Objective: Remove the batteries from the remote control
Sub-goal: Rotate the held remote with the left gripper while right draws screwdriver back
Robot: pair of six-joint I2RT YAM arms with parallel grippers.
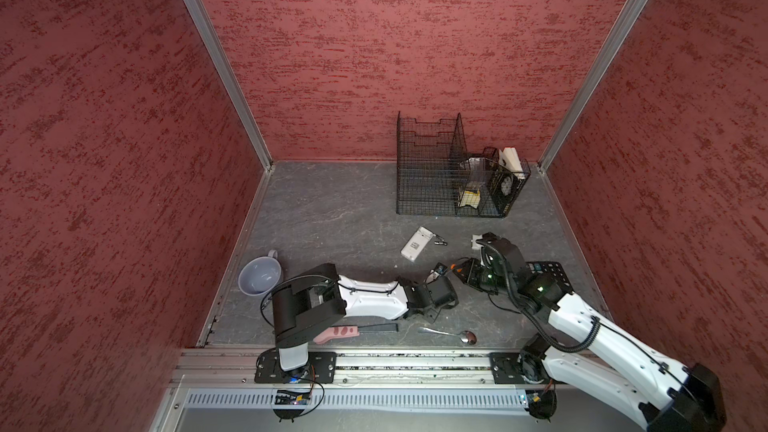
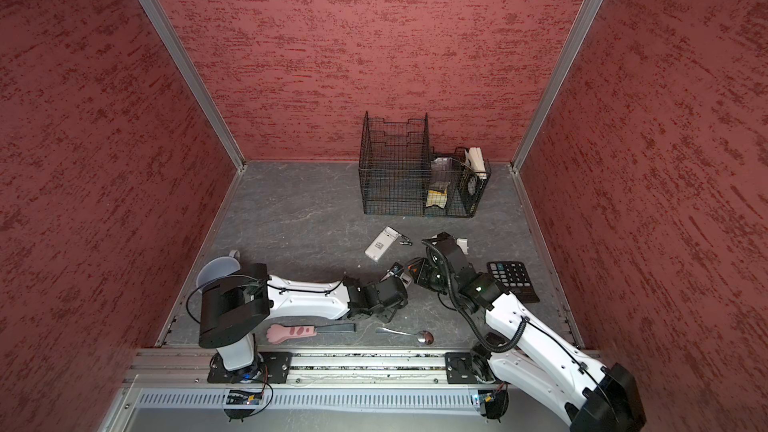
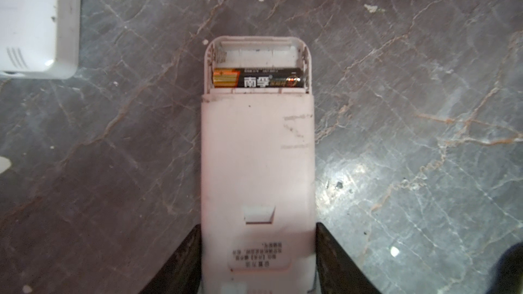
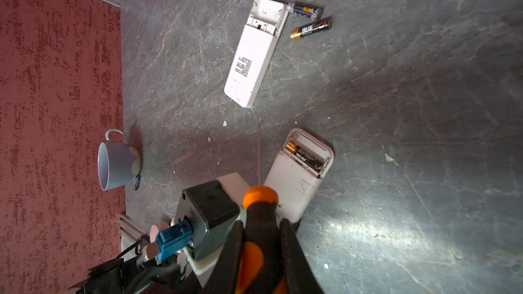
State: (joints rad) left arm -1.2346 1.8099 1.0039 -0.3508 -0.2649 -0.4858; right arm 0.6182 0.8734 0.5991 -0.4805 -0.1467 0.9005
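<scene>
Nearest my right wrist camera is the orange-handled screwdriver (image 4: 259, 222), pinched in the right gripper (image 4: 260, 253), its thin shaft pointing past the pink remote control (image 4: 297, 171). The left gripper (image 3: 258, 255) has a finger (image 3: 181, 261) along each side of that remote's lower body; whether it is truly clamping I cannot tell. One battery (image 3: 259, 77) sits crosswise in the open compartment; the slot beside it looks empty. Two more batteries (image 4: 307, 19) lie loose on the table beside a second, white remote (image 4: 256, 52) with an empty bay. I judge the battery light, rigid and slick, liable to roll. I'd lever it up at one end, not grip its middle.
</scene>
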